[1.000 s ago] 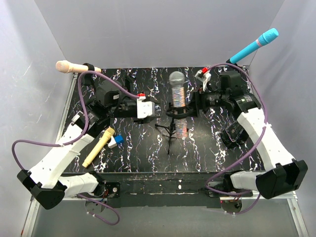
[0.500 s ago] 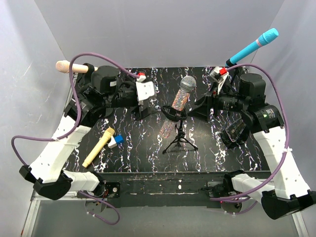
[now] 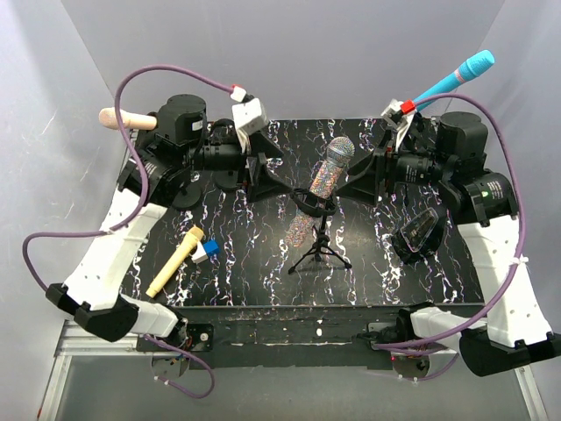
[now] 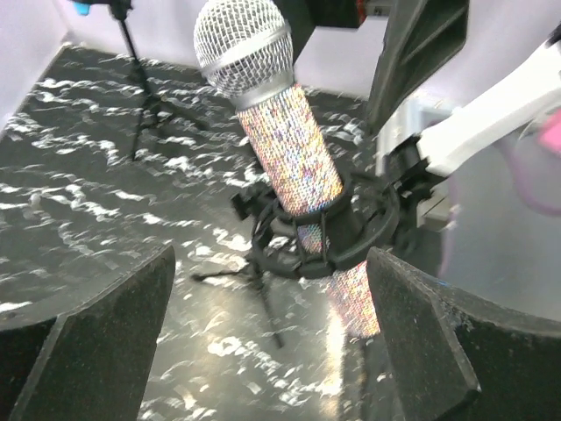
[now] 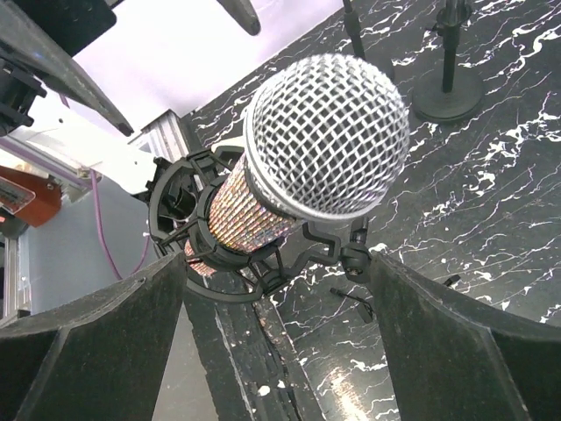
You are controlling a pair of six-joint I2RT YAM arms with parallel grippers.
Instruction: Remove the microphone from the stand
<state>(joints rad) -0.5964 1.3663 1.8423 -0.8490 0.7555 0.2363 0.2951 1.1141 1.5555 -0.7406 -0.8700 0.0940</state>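
Note:
A glitter-bodied microphone (image 3: 323, 178) with a silver mesh head sits tilted in the black shock-mount ring of a small tripod stand (image 3: 319, 249) at the table's middle. My left gripper (image 3: 266, 171) is open and empty just left of the microphone. My right gripper (image 3: 366, 181) is open and empty just right of it. In the left wrist view the microphone (image 4: 287, 149) and its mount (image 4: 326, 239) stand ahead, between the spread fingers (image 4: 98, 351). In the right wrist view the mesh head (image 5: 328, 133) fills the middle, above the spread fingers (image 5: 465, 351).
A pale pink microphone (image 3: 121, 118) stands on a stand at the back left. A blue microphone (image 3: 454, 77) stands at the back right. A yellow microphone (image 3: 175, 261) and a blue block (image 3: 209, 250) lie front left. A black holder (image 3: 417, 231) lies to the right.
Both arms have risen, and the right one has drawn away from the microphone. The stand has shifted right and the microphone now leans to the upper right.

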